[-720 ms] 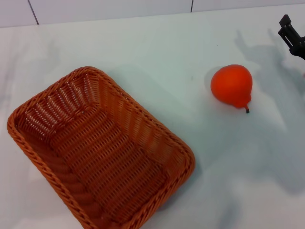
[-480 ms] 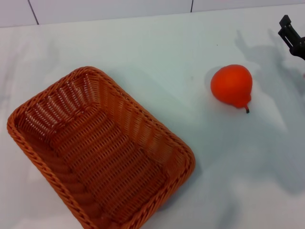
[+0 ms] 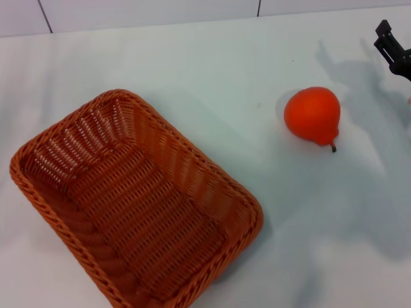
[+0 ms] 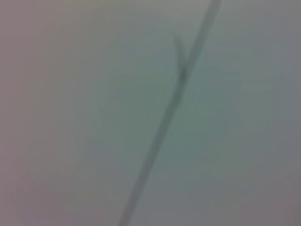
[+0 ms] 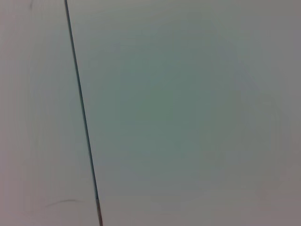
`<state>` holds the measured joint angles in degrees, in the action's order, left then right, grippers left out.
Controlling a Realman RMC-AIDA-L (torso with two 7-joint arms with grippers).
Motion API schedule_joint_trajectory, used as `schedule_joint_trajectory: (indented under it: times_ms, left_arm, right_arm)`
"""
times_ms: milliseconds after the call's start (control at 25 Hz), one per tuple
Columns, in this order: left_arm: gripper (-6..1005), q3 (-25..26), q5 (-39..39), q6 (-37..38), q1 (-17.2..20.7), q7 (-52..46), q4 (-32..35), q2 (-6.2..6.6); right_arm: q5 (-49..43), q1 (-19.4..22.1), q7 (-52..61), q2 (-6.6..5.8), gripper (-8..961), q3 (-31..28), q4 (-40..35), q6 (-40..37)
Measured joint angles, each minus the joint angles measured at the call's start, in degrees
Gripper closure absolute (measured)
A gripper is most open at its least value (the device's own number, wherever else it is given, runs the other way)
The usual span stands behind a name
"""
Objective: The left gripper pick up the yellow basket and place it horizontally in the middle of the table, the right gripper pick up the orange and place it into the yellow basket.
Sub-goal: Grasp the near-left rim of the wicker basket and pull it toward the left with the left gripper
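The basket, a large orange-brown wicker one, lies on the white table at the near left, turned at a slant, and holds nothing. The orange, bright and pear-like with a short dark stem, lies on the table to the right of the basket, apart from it. My right gripper shows only as a black tip at the far right edge, beyond the orange and clear of it. My left gripper is out of view. Both wrist views show only a plain pale surface with a thin dark line.
Pale wall panels with dark seams run along the table's far edge. Bare tabletop lies between the basket and the orange and along the back.
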<state>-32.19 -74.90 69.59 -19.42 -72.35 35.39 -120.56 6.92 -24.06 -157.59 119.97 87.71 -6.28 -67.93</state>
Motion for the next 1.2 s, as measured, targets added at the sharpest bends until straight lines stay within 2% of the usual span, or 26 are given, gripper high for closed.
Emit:
schedule_joint_trajectory:
  times_ms: [120,160,200,240,480,560,600,800,920,1040,1120,1160,1200]
  left_arm:
    - [420,-2.19,-9.08,2.47,-1.25,-11.12,8.03,1.45]
    - [422,-2.28,-13.78,4.62,-2.39,-15.25,10.53,2.28]
    - [419,-2.28,-13.78,4.62,-2.39,-15.25,10.53,2.28]
    - [417,-2.44,-20.64,8.74,-4.63,-20.63,13.56,3.72]
    - [408,-5.98,-37.82,15.93,-11.67,-28.27,16.09,7.42]
    - [407,-6.26,-39.18,16.41,-12.19,-28.57,16.12,7.64]
    - [407,-7.07,-43.53,18.22,-13.9,-29.13,16.61,8.05]
    - [409,-11.4,-54.06,19.51,-16.06,-32.59,22.03,7.71]
    - [410,-13.86,-59.07,19.58,-17.26,-34.02,22.91,7.33]
    - [411,-14.81,-63.67,19.35,-18.26,-34.31,22.93,6.44]
    - [411,-14.81,-63.67,19.35,-18.26,-34.31,22.93,6.44]
    - [412,-15.39,-68.13,18.77,-18.98,-34.28,23.46,4.97]
    - [412,-15.53,-68.94,18.56,-19.08,-34.25,23.58,4.66]
  right_arm:
    - [-0.07,-0.03,0.0,0.0,6,0.09,0.0,0.0]
    - [-0.11,-0.03,0.0,0.0,6,0.16,-0.03,0.0]
    - [-0.16,-0.04,0.0,0.0,6,0.25,-0.06,0.0]
    - [-0.21,-0.03,0.0,0.0,6,0.29,-0.1,0.0]
    - [-0.24,-0.05,0.0,0.07,5,0.5,-0.07,-0.01]
    - [-0.24,-0.1,0.0,0.11,5,0.55,-0.03,-0.01]
    - [-0.24,-0.11,0.0,0.13,5,0.63,-0.03,-0.01]
    - [-0.24,-0.1,0.0,0.28,6,1.55,0.19,-0.01]
    - [-0.23,-0.11,0.0,0.34,6,2.07,0.32,-0.01]
    - [-0.24,-0.14,0.0,0.39,6,2.15,0.36,-0.01]
    - [-0.24,-0.18,0.04,0.43,5,2.3,0.4,-0.01]
    - [-0.24,-0.18,0.07,0.43,5,2.41,0.4,-0.01]
    - [-0.24,-0.18,0.08,0.44,5,2.55,0.41,-0.01]
